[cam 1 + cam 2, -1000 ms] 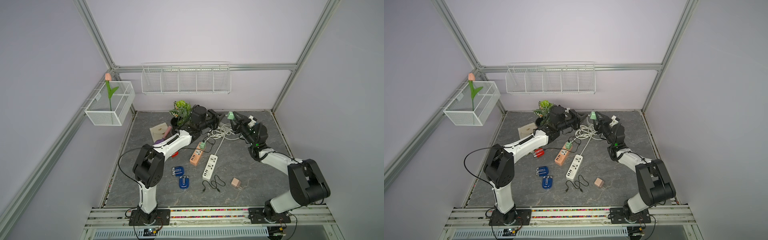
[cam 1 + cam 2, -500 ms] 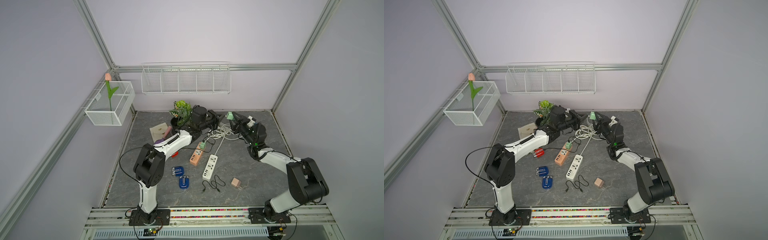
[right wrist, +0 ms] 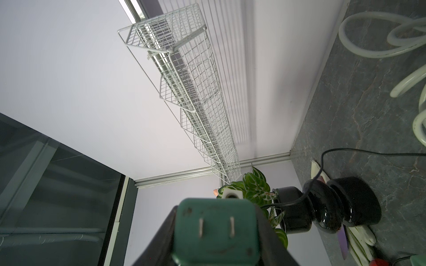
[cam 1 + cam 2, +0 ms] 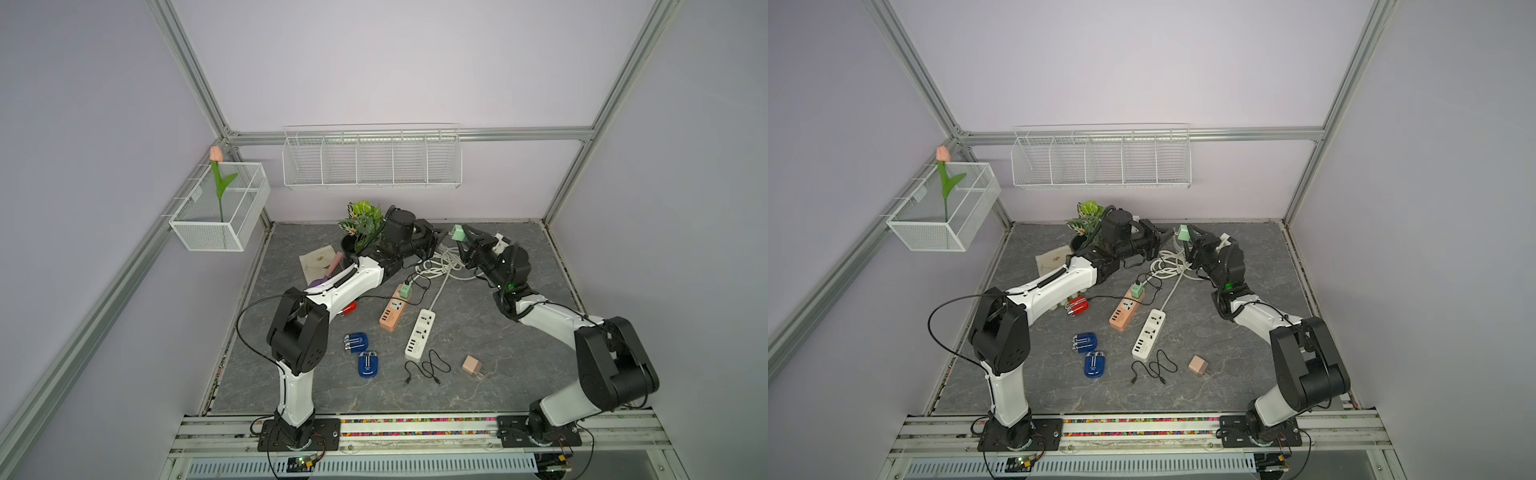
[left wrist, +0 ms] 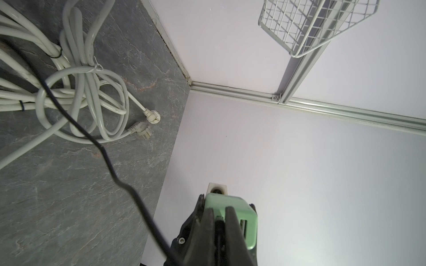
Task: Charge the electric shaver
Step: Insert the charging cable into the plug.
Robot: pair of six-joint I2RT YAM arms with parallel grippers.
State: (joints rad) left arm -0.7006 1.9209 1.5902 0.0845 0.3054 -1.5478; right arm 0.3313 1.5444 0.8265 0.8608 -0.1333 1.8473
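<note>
Item: adapter (image 4: 457,232), green, two-prong, held off the table (image 4: 498,374) near its 12 o'clock edge. It is grasped across its sides by the right gripper (image 3: 215,232), with the prongs turned toward that wrist. Left gripper (image 5: 219,222): clenched on the plug end of a black cable (image 5: 110,165), tip at the adapter's port face; whether the plug is seated cannot be told. Shaver (image 4: 1076,306): red, lying at 9 o'clock of the orange strip (image 4: 1121,313), partly under the left arm, apparently on the cable's other end. Hazards, judged: a plug off-line with the port would jam and twist the adapter in its grasp. The cable's slack crosses the white cord coil (image 4: 440,266) and could snag, dragging the shaver or pulling its end free. The adapter has yet to reach a strip socket, and a loosened hold would drop it.
</note>
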